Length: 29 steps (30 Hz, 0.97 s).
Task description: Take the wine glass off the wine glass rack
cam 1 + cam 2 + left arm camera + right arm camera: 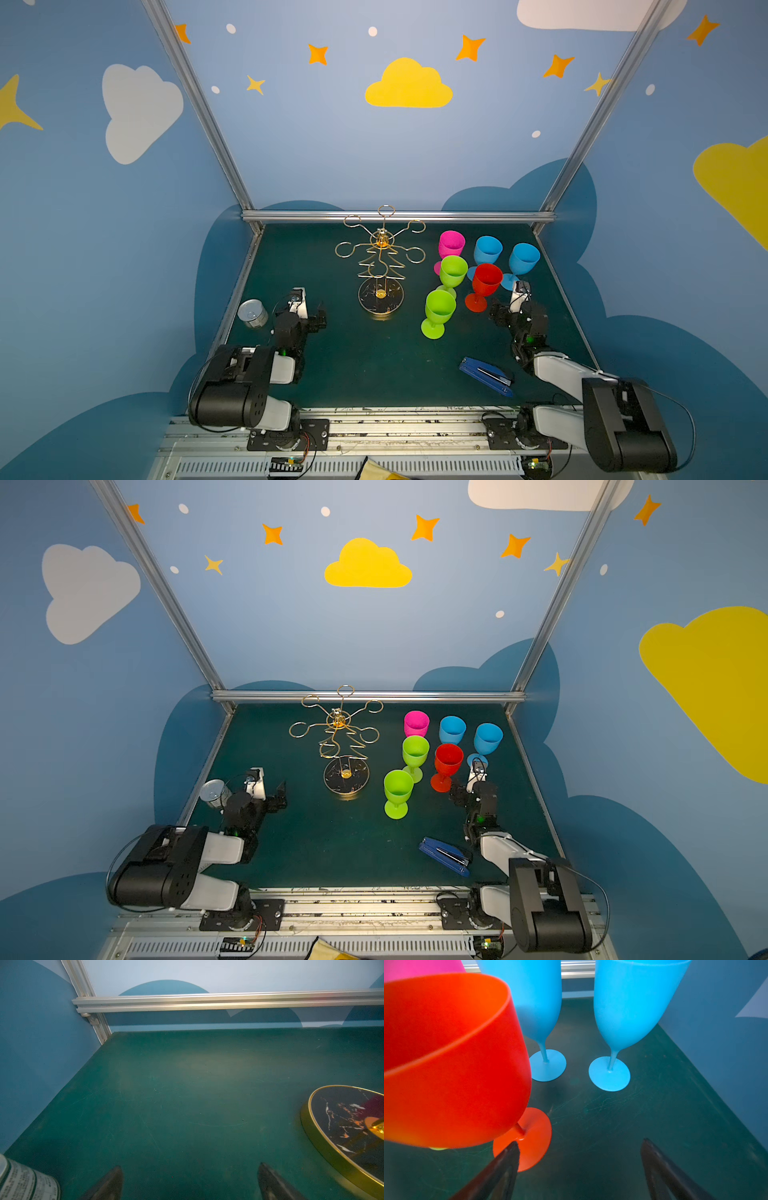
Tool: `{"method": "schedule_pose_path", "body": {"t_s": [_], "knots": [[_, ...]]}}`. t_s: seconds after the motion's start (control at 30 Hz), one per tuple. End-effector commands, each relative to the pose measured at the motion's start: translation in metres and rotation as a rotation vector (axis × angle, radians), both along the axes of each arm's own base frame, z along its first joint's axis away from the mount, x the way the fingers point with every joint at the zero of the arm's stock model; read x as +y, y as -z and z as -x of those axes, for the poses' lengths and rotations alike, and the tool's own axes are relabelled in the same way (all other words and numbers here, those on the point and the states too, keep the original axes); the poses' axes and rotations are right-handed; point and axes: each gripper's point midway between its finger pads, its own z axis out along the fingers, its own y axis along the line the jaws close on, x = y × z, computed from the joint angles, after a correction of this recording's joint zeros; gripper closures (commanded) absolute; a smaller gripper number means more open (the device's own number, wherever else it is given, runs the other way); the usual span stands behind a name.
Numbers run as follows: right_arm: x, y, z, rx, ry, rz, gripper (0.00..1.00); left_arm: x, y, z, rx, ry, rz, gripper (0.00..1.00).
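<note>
Seemingly done: the wine glass rack (380, 266) stands bare.
All six wine glasses (439, 307) stand upright on the surface (353, 365), right of the rack; left gripper (190, 1167) and right gripper (580, 1142) both gape, holding nothing.

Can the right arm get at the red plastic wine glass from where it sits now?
Probably yes. The right gripper is open right beside the red plastic wine glass, one fingertip by its foot, nothing between.
</note>
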Motion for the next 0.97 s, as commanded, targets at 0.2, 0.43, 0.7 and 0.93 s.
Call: {"method": "schedule_pose_path", "body": {"t_s": [0.2, 0.43, 0.7, 0.93], "knots": [[0.001, -0.007, -0.005, -0.085, 0.003, -0.027, 0.1, 0.003, -0.019, -0.012, -0.075, -0.022, -0.016, 0.0], [0.0, -0.007, -0.005, -0.076, 0.041, -0.006, 0.1, 0.003, -0.018, -0.013, -0.067, -0.023, -0.016, 0.0], [0.01, -0.007, -0.01, -0.057, 0.043, 0.062, 0.1, 0.003, -0.018, -0.013, -0.066, -0.024, -0.016, 0.0], [0.011, -0.006, -0.013, -0.054, 0.038, 0.07, 0.1, 0.003, -0.017, -0.013, -0.062, -0.026, -0.016, 0.0]]}}
